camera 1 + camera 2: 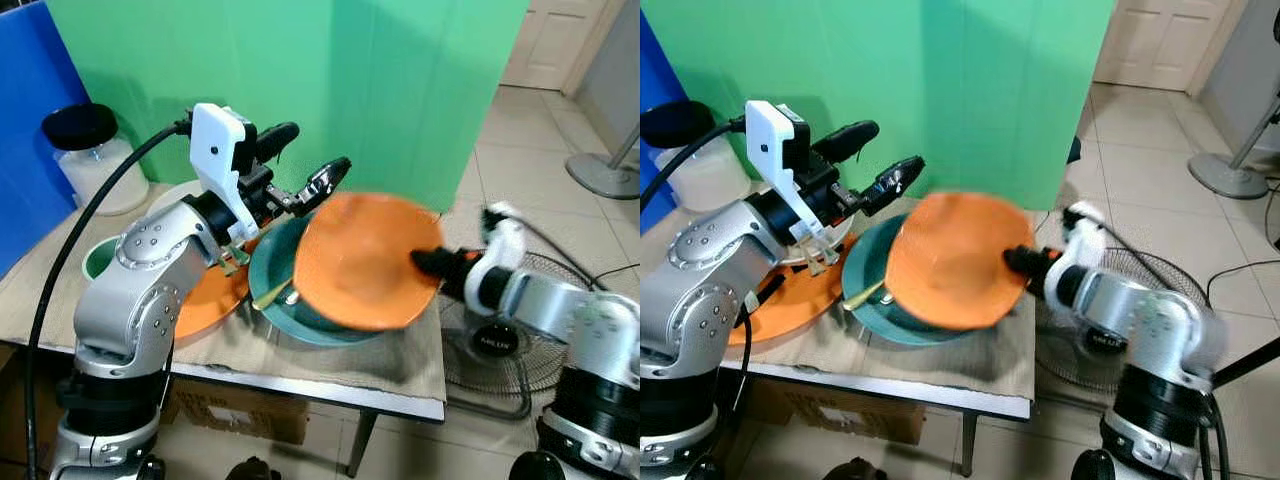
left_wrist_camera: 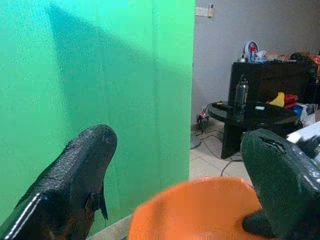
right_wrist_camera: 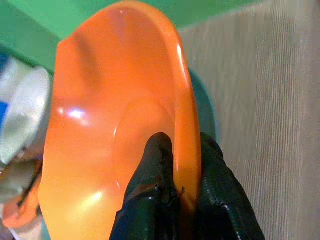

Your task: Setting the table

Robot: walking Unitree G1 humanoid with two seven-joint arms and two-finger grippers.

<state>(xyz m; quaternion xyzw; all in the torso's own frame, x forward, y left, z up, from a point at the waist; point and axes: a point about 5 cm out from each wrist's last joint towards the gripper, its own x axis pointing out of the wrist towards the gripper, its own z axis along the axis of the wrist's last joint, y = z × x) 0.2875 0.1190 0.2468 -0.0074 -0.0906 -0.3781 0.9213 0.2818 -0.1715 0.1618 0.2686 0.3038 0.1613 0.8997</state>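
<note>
A small table stands in front of the green screen, covered by a beige cloth that stops at its near edge. On the cloth sit a teal plate with a utensil in it, an orange plate beside it, and a black-lidded jar at the far left corner.

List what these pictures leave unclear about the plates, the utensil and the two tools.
- Teal plate: head views, its middle is covered by the lifted orange plate, which is motion-blurred.
- Yellowish utensil: far end runs under that plate; type unclear.
- Second orange plate: largely behind the left arm.
- Right tool: wrist view, clamps the rim; both fingers are visible.
- Left tool: open, holding nothing.
</note>
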